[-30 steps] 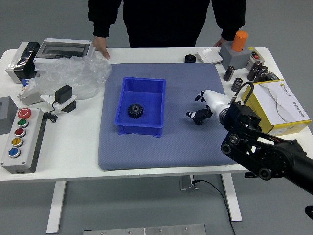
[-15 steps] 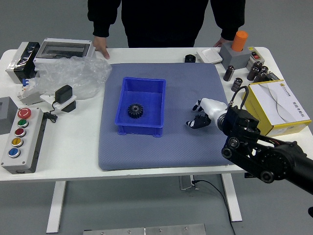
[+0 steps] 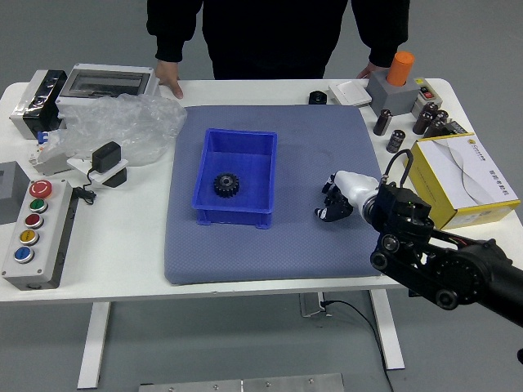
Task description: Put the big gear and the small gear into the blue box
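Gear (image 3: 226,185), one, black, round and toothed, lies inside one blue rectangular box (image 3: 235,218). One black-and-white right robot hand (image 3: 350,193) is down at the mat nearby, its grasp impossible to tell.

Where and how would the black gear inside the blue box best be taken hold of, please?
I would grip the gear by opposite sides of its toothed rim, coming down from above: it lies flat, and the walls of the blue box around it would likely block a sideways approach.
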You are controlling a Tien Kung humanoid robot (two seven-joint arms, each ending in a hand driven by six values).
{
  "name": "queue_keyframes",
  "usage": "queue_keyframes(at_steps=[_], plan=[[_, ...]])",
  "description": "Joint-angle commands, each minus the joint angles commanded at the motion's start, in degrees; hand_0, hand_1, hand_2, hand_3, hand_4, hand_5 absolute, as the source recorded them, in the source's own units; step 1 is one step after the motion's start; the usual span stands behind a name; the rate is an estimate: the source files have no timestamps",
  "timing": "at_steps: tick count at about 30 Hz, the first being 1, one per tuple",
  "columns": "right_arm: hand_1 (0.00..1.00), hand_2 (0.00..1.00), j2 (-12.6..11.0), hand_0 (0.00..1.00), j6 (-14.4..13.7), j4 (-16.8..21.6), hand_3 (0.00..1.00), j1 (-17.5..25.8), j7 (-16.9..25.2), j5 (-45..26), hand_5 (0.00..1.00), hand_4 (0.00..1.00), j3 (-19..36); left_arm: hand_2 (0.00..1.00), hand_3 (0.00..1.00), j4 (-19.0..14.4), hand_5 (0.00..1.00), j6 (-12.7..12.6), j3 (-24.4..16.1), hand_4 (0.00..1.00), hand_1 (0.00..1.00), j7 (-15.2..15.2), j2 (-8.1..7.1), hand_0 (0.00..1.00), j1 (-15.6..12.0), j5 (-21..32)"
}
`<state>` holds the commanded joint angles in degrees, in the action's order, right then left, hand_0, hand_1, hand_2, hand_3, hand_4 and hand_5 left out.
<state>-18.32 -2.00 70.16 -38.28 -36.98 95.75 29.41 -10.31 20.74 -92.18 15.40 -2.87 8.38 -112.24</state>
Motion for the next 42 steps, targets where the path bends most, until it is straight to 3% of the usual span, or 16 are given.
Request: queue_keyframes(at_steps=[2, 3, 8, 9, 20, 21, 42], plan=[[0.542, 0.695, -0.09, 0.668, -0.12, -0.04, 0.704, 0.1, 0.0, 0.21, 0.296, 0.661, -0.21, 0.795, 0.749, 0.0, 0.25, -0.01, 0.03, 0.594, 0.785, -0.01, 0.01, 0.807, 0.0, 0.03], [0.536, 0.637, -0.14, 0.701, -0.2, -0.06, 0.668, 0.14, 0.0, 0.32, 0.223, 0.534, -0.31, 0.795, 0.749, 0.0, 0.25, -0.01, 0.04, 0.594, 0.785, -0.02, 0.01, 0.807, -0.01, 0.05], [0.536, 0.637, -0.26, 0.701, -1.13, -0.2, 0.668, 0.34, 0.0, 0.96, 0.223, 0.534, -0.55, 0.795, 0.749, 0.0, 0.25, -0.04, 0.07, 0.594, 0.785, -0.04, 0.04, 0.807, 0.01, 0.1], [0.53, 0.587, -0.26, 0.709, -1.41, -0.24, 0.644, 0.38, 0.0, 1.07, 0.193, 0.478, -0.57, 0.795, 0.749, 0.0, 0.25, -0.04, 0.07, 0.594, 0.784, -0.04, 0.05, 0.807, 0.02, 0.1], [0.526, 0.562, -0.17, 0.703, -3.14, -0.45, 0.627, 0.6, 0.0, 1.85, 0.19, 0.45, -0.58, 0.795, 0.749, 0.0, 0.25, -0.13, 0.29, 0.594, 0.784, -0.04, 0.12, 0.807, 0.03, 0.28], [0.526, 0.56, -0.14, 0.702, -3.21, -0.46, 0.616, 0.65, 0.0, 1.94, 0.155, 0.437, -0.64, 0.795, 0.749, 0.0, 0.25, -0.14, 0.3, 0.594, 0.784, -0.05, 0.12, 0.807, 0.03, 0.3], [0.521, 0.546, 0.01, 0.705, -4.02, 0.38, 0.611, 0.37, 0.0, 4.32, 0.097, 0.454, 1.08, 0.795, 0.749, 0.0, 0.25, -0.15, 0.37, 0.594, 0.783, -0.1, 0.12, 0.807, 0.09, 0.57]])
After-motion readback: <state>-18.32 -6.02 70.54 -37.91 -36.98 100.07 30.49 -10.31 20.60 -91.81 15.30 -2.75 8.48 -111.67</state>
